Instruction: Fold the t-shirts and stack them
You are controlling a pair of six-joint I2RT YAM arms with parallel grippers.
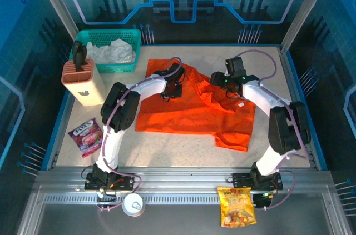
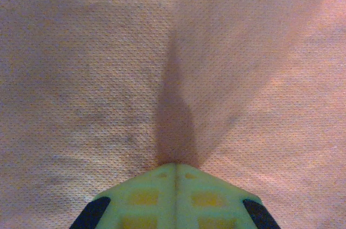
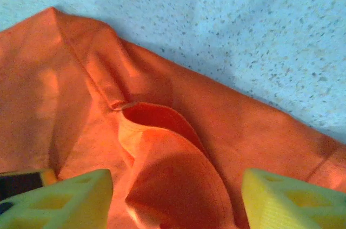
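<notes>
The orange t-shirt is lying mostly flat in the middle of the speckled table, bunching up a bit around the collar. The left gripper is sitting on the shirt's far left part, fingers pressed together and pinching the cloth, with a crease running away from the tips. The right gripper is hovering over the shirt's far right side by the collar, fingers spread wide and gripping nothing. A teal basket is sitting just off the shirt's far left corner, and a purple snack bag is lying well to its left.
</notes>
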